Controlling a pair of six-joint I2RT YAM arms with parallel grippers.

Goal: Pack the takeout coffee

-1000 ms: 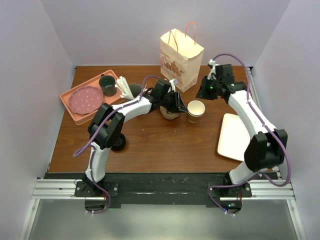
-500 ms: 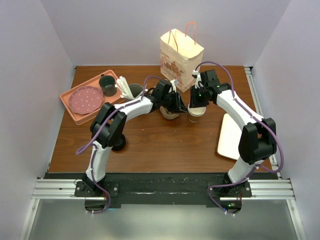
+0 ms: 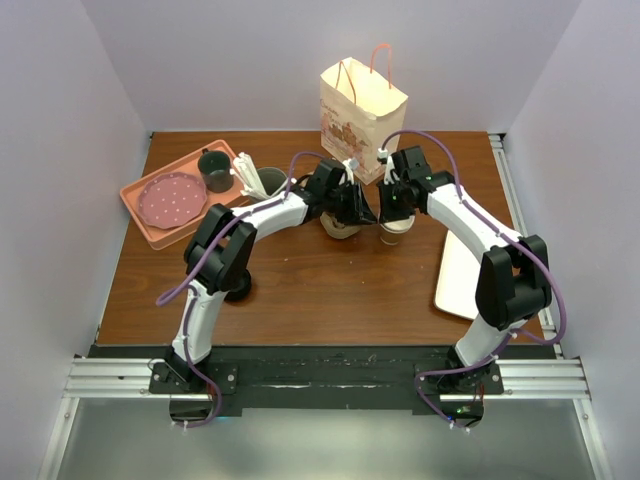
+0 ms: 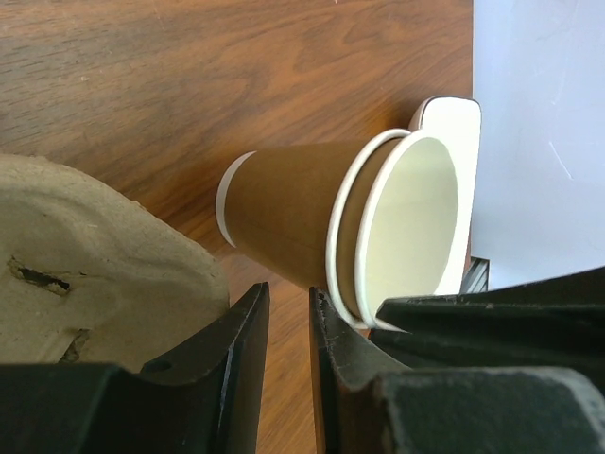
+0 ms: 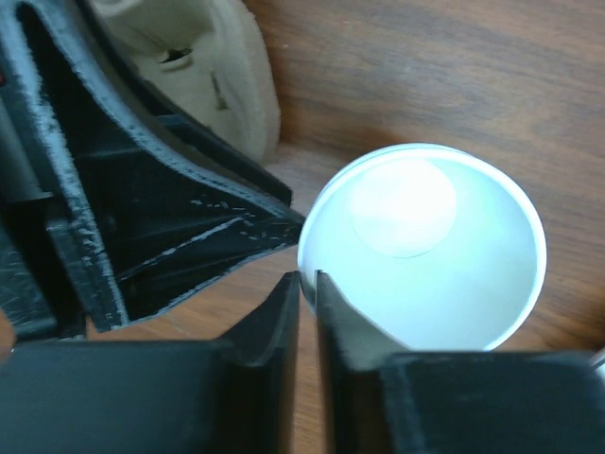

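**The takeout coffee (image 3: pixel 393 233) is nipped at its rim, beside the cup carrier (image 3: pixel 341 228)**

The takeout coffee is seen standing upright on the wooden table (image 3: pixel 300 290), near the middle. It is just to the right of the cup carrier and is not set in any of its holes. Tan-brown sides, a white rim and an empty white inside are shown in the wrist views.

The right gripper (image 5: pixel 305 279) is held at the edge of the cup nearest the carrier. Its fingers are drawn almost together, and the rim is seen running into the thin slit between them. One finger lies outside the wall and the other in front of the white inside, so the cup is taken to be pinched by its rim.

The left gripper (image 4: pixel 288 301) is held low between carrier and cup. Its fingers are likewise brought nearly together, and only bare wood is seen in the slit. The carrier's moulded edge lies against the outer side of one finger. Whether the carrier is pressed down by it cannot be told.

A paper bag (image 3: pixel 362 100) with pink handles is stood behind the two grippers. A white tray (image 3: pixel 460 275) is laid well to the cup's right.
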